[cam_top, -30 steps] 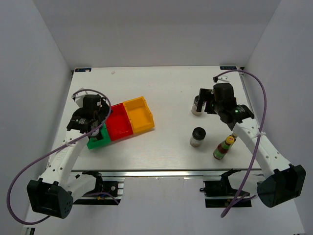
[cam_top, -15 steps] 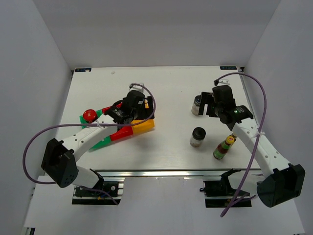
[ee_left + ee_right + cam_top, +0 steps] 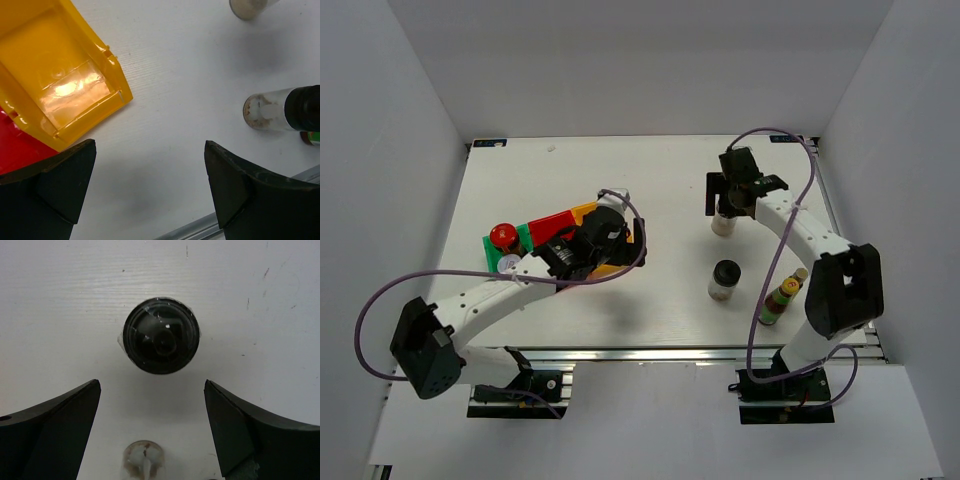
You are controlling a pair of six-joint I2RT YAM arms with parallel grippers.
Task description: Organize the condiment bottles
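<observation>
The right gripper (image 3: 152, 390) is held wide apart with nothing grasped, directly over the dark-lid jar (image 3: 161, 336). The jar is centred between the fingers at mid-frame of the wrist view, which is judged to be a line-up for a top-down grasp. The left gripper (image 3: 149, 150), likewise spread and empty, is poised over bare table (image 3: 200, 60) just beside the yellow bin (image 3: 65, 75). The black-lid jar (image 3: 280, 107) is seen at the right edge, presumably as its next pick.

In the overhead view a red-lid jar (image 3: 502, 237) and a silver-lid jar (image 3: 508, 263) are seen at the green bin (image 3: 524, 238), centre left. The sauce bottle (image 3: 778, 298) stands at lower right.

The jars are squat, clear-walled cylinders with smooth round lids. The bins are glossy moulded plastic, and the table is matte white.
</observation>
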